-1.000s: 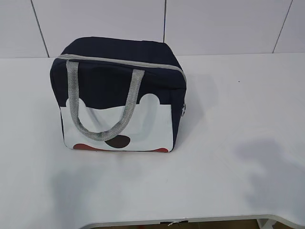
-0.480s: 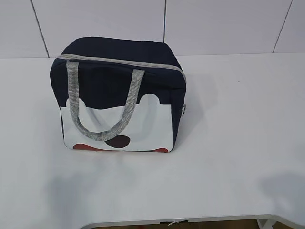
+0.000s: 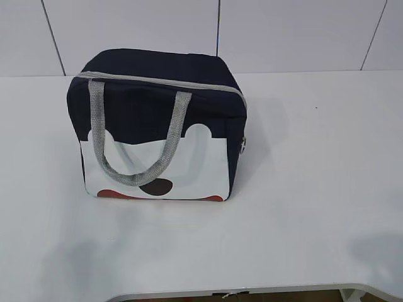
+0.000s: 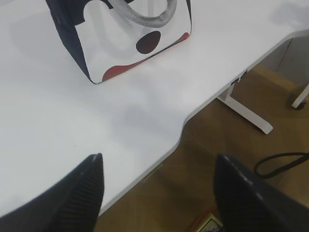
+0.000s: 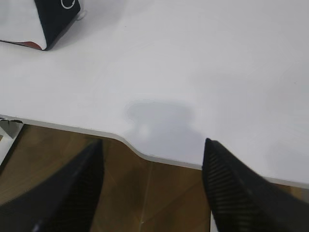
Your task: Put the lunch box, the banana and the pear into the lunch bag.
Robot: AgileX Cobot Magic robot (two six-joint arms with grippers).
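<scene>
The navy lunch bag stands upright on the white table, zipped shut, its grey handle hanging over the white spotted side. The left wrist view shows its lower white face; the right wrist view shows one corner with the ring pull. The lunch box, banana and pear are out of view. My left gripper is open and empty above the table's front edge. My right gripper is open and empty over the front edge too. Neither gripper appears in the exterior view.
The table's front edge has a curved cut-out. Below it lie brown floor, a white table leg and a black cable. A white tiled wall stands behind the table.
The arm shadows on the table have slid toward the front edge and shrunk. The bag has not moved.
</scene>
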